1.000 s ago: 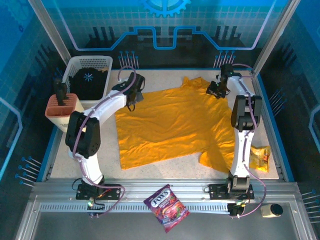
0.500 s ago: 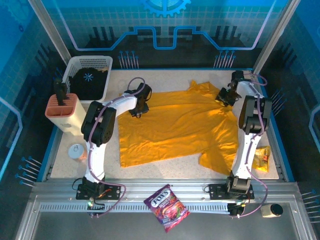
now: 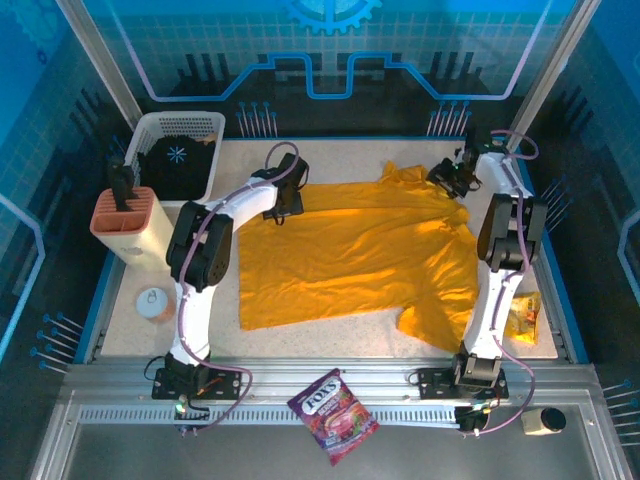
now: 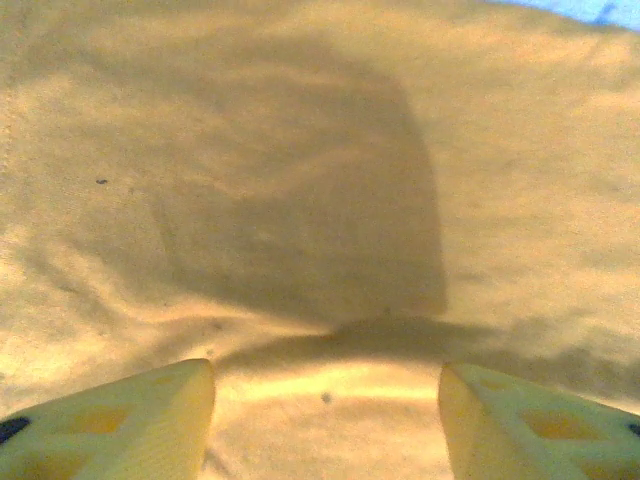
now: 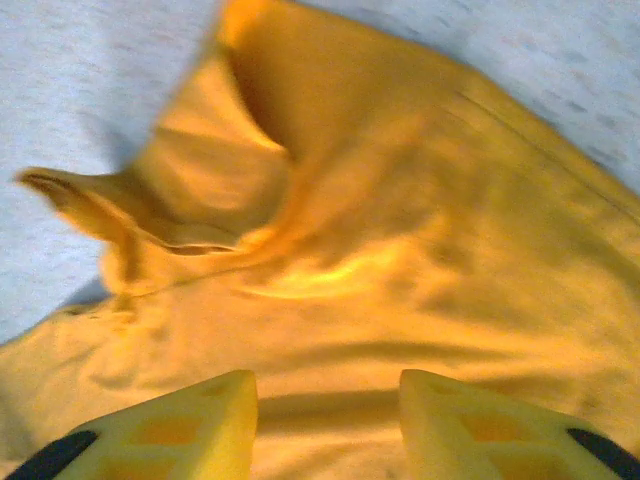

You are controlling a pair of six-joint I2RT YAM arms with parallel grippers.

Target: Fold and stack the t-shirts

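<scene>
The plain golden-yellow short-sleeved t-shirt (image 3: 350, 255) lies spread across the middle of the pale speckled worktop (image 3: 330, 160). It is mostly flat, with soft ripples running through the thin fabric, a rumpled bunch at its far right corner and another loose flap hanging toward the near right edge. Up at the shirt's far left corner sits the left claw (image 3: 281, 207). In the left wrist view its yellow fingers (image 4: 130, 420) stand well apart over smooth cloth, jaws open, nothing pinched between them and a broad shadow cast on the fabric ahead. Over on the far right corner the right claw (image 3: 445, 182) is down by the bunched fabric. Its wrist view shows its yellow fingers (image 5: 170, 425) parted too, jaws open above the cloth, with a crumpled fold and a stitched seam lying just beyond them and bare worktop past that. Moving outward, a white slatted plastic basket (image 3: 185, 128) stands at the far left corner of the worktop with something dark inside it. Just nearer than it there's a salmon-and-cream holder (image 3: 125, 220) with a black item standing in it. A small round clear lid (image 3: 152, 300) rests near the left arm. A crinkled yellow snack packet (image 3: 522, 315) lies beside the right arm, close to the right edge. On the metal rail in front, between the two arm bases, lies a purple candy packet (image 3: 333, 402).
</scene>
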